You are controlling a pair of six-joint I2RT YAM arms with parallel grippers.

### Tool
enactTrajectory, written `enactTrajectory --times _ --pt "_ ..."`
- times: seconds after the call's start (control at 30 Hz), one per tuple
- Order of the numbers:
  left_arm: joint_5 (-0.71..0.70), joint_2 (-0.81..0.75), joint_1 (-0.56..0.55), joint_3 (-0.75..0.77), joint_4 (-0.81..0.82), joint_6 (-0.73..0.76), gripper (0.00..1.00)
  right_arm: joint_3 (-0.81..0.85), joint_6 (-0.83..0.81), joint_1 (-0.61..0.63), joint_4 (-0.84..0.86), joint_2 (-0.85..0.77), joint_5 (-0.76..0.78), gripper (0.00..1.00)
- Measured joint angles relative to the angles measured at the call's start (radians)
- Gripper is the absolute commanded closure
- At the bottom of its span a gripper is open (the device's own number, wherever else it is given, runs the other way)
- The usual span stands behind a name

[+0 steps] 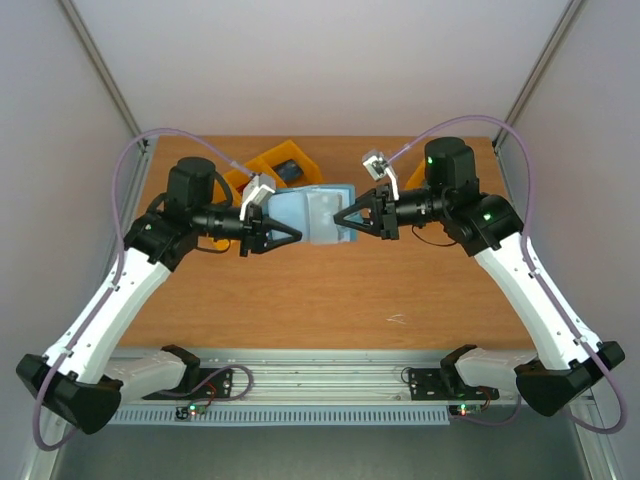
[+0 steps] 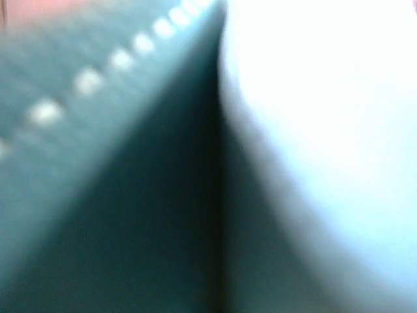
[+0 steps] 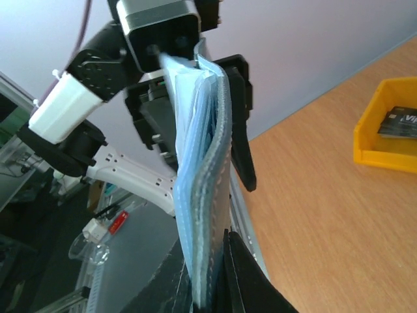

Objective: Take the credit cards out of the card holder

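Observation:
The blue-teal card holder (image 1: 315,213) hangs open in the air between my two grippers, its light blue pockets facing up. My left gripper (image 1: 290,236) is closing on its left edge and my right gripper (image 1: 346,221) is shut on its right edge. In the right wrist view the card holder (image 3: 203,189) stands edge-on, pinched by my right gripper (image 3: 218,267) below, with the left gripper's black fingers (image 3: 242,130) closing on its far end. The left wrist view is filled by the blurred teal card holder (image 2: 130,215). No credit card shows in the pockets. One dark card (image 3: 399,122) lies in an orange bin.
Two orange bins (image 1: 300,158) stand at the back of the wooden table (image 1: 330,300), behind the two grippers; one holds the dark card (image 1: 290,170). The same bin shows at the right of the right wrist view (image 3: 384,153). Grey walls enclose the table.

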Motion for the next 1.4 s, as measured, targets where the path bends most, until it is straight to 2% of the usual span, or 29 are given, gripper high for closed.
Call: enactTrajectory --times 0.07,0.1,0.13,0.23,0.3,0.4,0.53,0.67,0.87,1.1,1.17,1.27,1.4 --pt "0.023 0.000 0.001 -0.030 0.071 -0.057 0.96 0.006 -0.003 0.000 -0.014 -0.002 -0.007 0.96" --pt "0.035 0.000 0.002 -0.048 0.120 -0.088 0.99 0.006 -0.004 0.000 -0.014 -0.004 -0.008 0.94" --pt "0.049 -0.003 0.004 -0.066 0.171 -0.120 1.00 0.006 -0.006 -0.001 -0.014 -0.006 -0.006 0.86" --pt "0.076 -0.017 0.005 -0.141 0.344 -0.237 1.00 0.007 -0.017 -0.003 -0.012 -0.014 -0.010 0.53" --pt "0.079 -0.018 0.004 -0.174 0.438 -0.298 1.00 0.010 -0.026 0.004 -0.017 -0.023 -0.011 0.43" --pt "0.083 -0.018 0.005 -0.188 0.512 -0.343 1.00 0.012 -0.040 0.005 -0.022 -0.044 0.027 0.36" --pt "0.085 -0.026 0.005 -0.185 0.516 -0.322 1.00 0.031 -0.043 0.004 -0.034 -0.063 0.124 0.35" --pt "0.081 -0.032 0.005 -0.176 0.447 -0.241 1.00 0.069 -0.036 0.003 -0.052 -0.053 0.208 0.37" --pt "0.069 -0.040 0.005 -0.167 0.346 -0.134 1.00 0.121 -0.025 0.002 -0.076 -0.012 0.278 0.52" --pt "0.058 -0.046 0.005 -0.166 0.306 -0.077 1.00 0.122 -0.021 -0.003 -0.102 -0.005 0.304 0.59" --pt "0.056 -0.046 0.005 -0.166 0.300 -0.064 1.00 0.122 -0.023 -0.003 -0.114 -0.004 0.303 0.57" --pt "0.054 -0.046 0.005 -0.166 0.290 -0.048 1.00 0.126 -0.026 -0.003 -0.133 0.002 0.303 0.46" --pt "0.053 -0.046 0.005 -0.166 0.286 -0.030 1.00 0.128 -0.035 0.019 -0.133 0.030 0.304 0.41"
